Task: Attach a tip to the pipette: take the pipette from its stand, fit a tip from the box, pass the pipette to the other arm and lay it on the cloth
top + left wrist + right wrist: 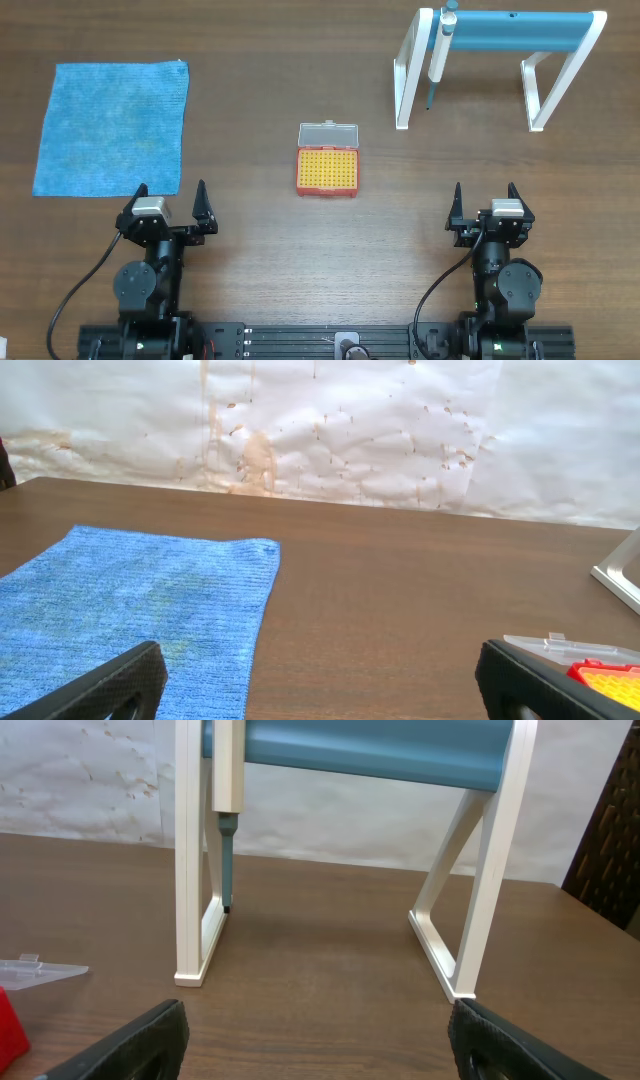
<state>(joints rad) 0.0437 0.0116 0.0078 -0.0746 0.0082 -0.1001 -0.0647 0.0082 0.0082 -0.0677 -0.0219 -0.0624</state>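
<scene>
Top view: left end effector (pixel 170 187) and right end effector (pixel 485 187) face forward, spread apart.

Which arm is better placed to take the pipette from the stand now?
The right arm. The pipette hangs on the stand at the far right, ahead of the open right gripper. The left gripper sits by the cloth, on the other side.

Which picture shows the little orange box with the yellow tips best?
The top view: the tip box shows whole from above, lid open, yellow tips in rows. The left wrist view catches one corner of it; the right wrist view has a bit of lid and red side.
</scene>
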